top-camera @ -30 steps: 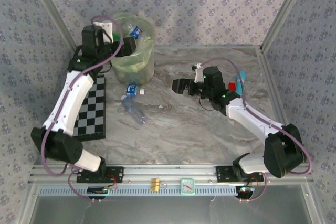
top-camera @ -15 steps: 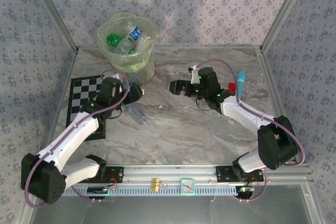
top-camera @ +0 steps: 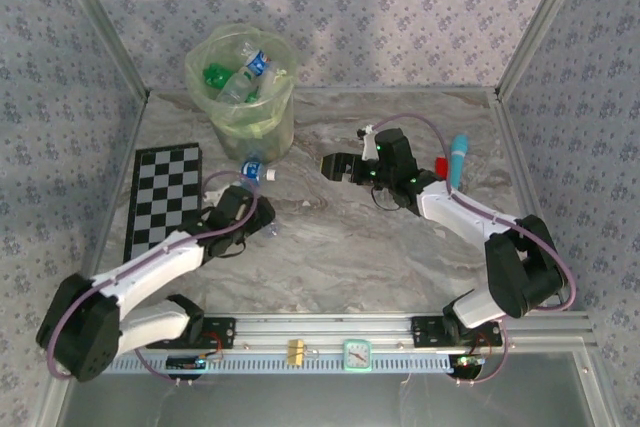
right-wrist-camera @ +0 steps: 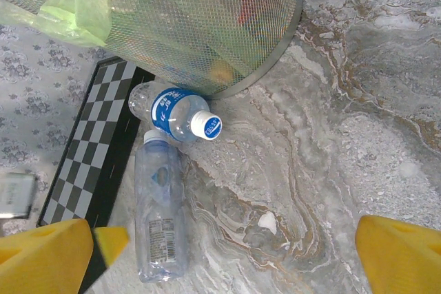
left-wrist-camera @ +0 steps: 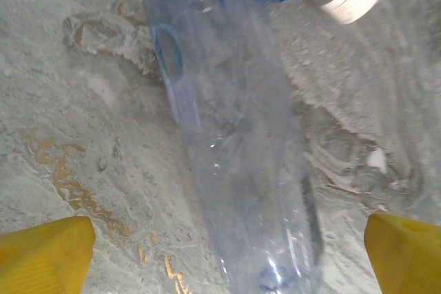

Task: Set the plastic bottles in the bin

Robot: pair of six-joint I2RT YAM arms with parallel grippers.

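Mesh bin [right-wrist-camera: 172, 18], green-lined, has several binned bottles [top-camera: 243, 75] inside. My left gripper [left-wrist-camera: 224, 249] near bin, jaws wide either side of clear bottle [left-wrist-camera: 234, 142] lying on marble, nothing gripped. Right gripper [right-wrist-camera: 224, 256] near bin, spread wide, empty. Blue-labelled bottle [right-wrist-camera: 172, 113] just beside bin base.

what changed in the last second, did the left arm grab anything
The left gripper swung away from above the bin, back and down to the table. It now hangs low and open over the clear bottle lying there, and holds nothing. The right gripper crept slightly left, open as before. The clear bottle, the blue-labelled bottle and the bin kept their places.
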